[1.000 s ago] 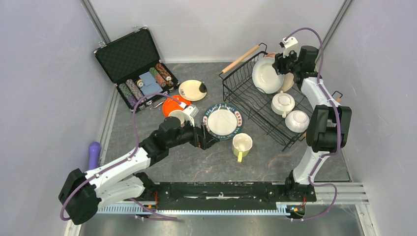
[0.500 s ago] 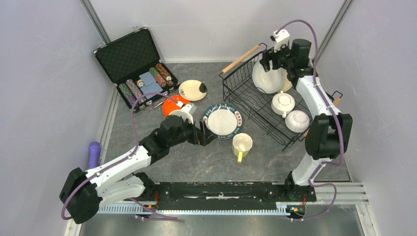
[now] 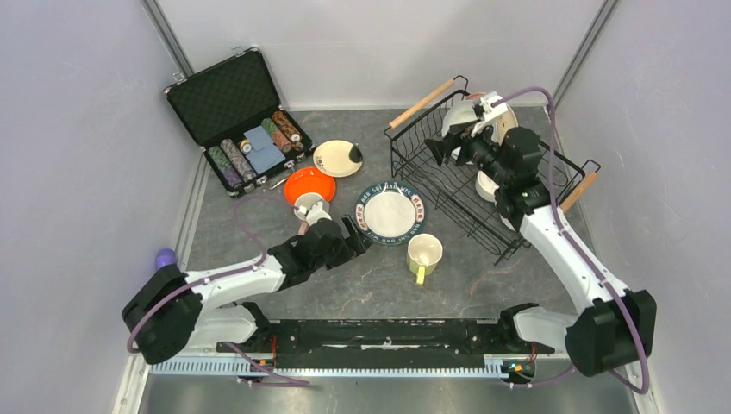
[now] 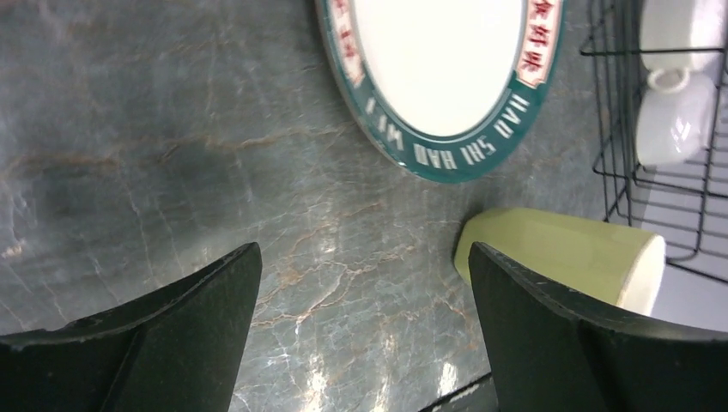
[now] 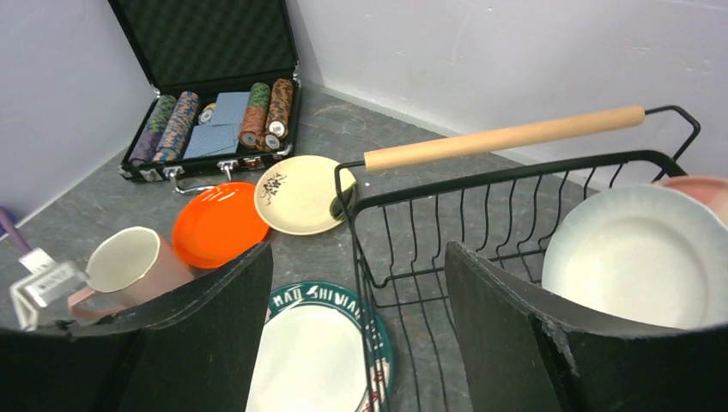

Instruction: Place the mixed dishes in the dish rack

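Left pincer: wide open and empty! The left gripper (image 4: pixel 362 253) sits low over the grey marbled tabletop (image 3: pixel 259 224), centre-left of the overhead view, its jaws spread with only stone between them.
Right pincer: open too, nothing held. The right gripper (image 5: pixel 358 253) hangs above the far-left end of the rack, upper right of the overhead view.
Dish rack: the large black wire basket with pale wooden rod handles (image 3: pixel 392 164) fills the upper right.
Inside it: a round white ceramic plate (image 5: pixel 640 257) stands on edge against the far side, with a pink-cream plate rim (image 5: pixel 700 187) just behind it. A white ceramic mug (image 4: pixel 674 129) lies on the wires.
Teal-rimmed plate: the round white plate with a teal lettered rim (image 3: pixel 390 212) lies flat on the table, centre frame, just left of the rack and just ahead of the left gripper.
Yellow-green mug: this ceramic mug (image 3: pixel 424 255) is on the table below that plate, near it.
Others out of the rack: a glossy orange plate (image 3: pixel 310 184), a cream black-spotted plate (image 3: pixel 337 158) and a pink mug (image 5: pixel 129 262), all left of centre.
Case: the black hinged foam-lined case (image 3: pixel 226 95) is open, upper left.
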Motion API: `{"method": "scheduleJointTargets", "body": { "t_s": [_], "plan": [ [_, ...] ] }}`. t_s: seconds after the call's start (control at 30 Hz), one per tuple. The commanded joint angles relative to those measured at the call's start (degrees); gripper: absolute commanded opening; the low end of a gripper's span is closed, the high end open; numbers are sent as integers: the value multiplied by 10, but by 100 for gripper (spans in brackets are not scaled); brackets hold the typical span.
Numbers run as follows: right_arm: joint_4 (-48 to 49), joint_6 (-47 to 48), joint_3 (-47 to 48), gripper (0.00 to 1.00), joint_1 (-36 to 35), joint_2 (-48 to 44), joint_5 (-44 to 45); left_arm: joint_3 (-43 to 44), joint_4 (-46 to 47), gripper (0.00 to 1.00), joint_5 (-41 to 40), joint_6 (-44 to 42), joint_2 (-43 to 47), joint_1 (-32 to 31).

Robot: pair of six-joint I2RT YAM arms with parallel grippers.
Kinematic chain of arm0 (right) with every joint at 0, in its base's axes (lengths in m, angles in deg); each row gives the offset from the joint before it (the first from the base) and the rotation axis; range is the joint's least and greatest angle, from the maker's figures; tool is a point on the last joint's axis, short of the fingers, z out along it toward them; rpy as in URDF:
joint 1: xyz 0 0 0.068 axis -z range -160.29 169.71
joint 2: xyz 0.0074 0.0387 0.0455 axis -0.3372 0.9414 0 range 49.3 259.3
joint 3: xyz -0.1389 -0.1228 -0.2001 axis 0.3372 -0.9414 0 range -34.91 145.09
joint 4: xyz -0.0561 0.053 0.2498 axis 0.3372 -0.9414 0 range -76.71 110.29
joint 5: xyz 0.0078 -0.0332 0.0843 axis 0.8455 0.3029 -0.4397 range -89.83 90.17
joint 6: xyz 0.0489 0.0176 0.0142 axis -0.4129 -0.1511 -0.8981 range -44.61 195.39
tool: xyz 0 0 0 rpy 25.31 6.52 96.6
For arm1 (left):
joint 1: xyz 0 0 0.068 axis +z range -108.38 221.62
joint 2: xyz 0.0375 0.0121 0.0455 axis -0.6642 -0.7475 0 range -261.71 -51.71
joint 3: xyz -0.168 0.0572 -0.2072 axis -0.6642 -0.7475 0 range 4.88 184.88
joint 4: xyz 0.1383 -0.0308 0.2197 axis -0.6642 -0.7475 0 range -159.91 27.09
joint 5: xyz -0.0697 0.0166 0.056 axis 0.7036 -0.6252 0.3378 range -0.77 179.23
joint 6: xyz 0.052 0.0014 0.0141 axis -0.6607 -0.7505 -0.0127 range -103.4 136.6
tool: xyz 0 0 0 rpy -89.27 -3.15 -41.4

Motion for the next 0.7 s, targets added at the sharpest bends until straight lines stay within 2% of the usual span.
{"method": "scheduleJointTargets", "body": {
  "t_s": [0.0,0.3,0.5,0.67],
  "plan": [
    [61,-47,-37,78,-2,-65,10,-11,73,95,-92,148,-40,-41],
    [47,-33,-64,79,-1,-128,0,2,151,87,-134,264,-157,-71],
    [81,-53,-93,79,-2,-162,-2,22,168,70,-162,297,-232,-70],
    [97,-62,-103,79,-2,-171,-20,51,192,66,-162,312,-291,-64]
  ]
}}
